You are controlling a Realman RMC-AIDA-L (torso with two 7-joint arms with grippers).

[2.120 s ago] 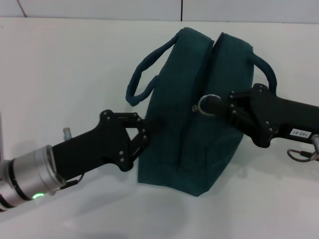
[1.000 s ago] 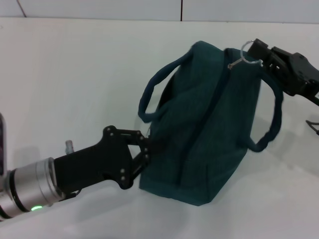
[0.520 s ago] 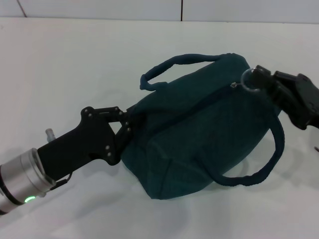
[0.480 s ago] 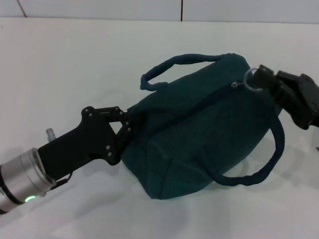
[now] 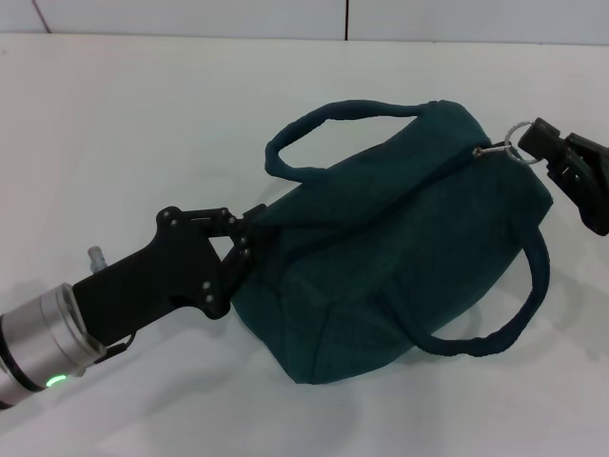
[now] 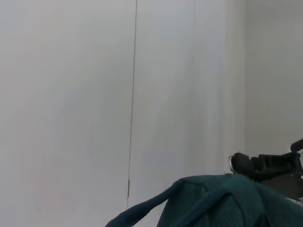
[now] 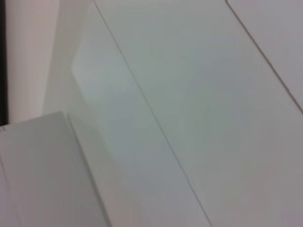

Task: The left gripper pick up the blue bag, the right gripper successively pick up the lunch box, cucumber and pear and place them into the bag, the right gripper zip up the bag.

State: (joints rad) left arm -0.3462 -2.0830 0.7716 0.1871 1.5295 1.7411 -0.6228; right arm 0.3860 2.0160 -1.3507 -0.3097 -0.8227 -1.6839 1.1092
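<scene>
Left gripper [image 5: 245, 246] clamped on the near end of the blue bag [image 5: 400, 257], standing upright on the white table [image 5: 143, 124], zipped shut. Over on the far right, right gripper [image 5: 529, 145] pinching the metal ring zipper pull [image 5: 514, 141].

Left tool [image 5: 249, 233]: matte black, flat angular plates forming a linkage, small silver screw heads dotting the pivots and plate edges. Behind it a black tapered body, then a brushed silver cylinder wrist [image 5: 43, 335] with ribbed rings and a small green light glowing near its lower edge. A short silver stub sticks out beside the black body, and a thin dark cable loops under the wrist. Right tool [image 5: 561, 157]: also matte black, blocky and angular, with a few small screws visible; only its front part shows at the frame edge.
</scene>
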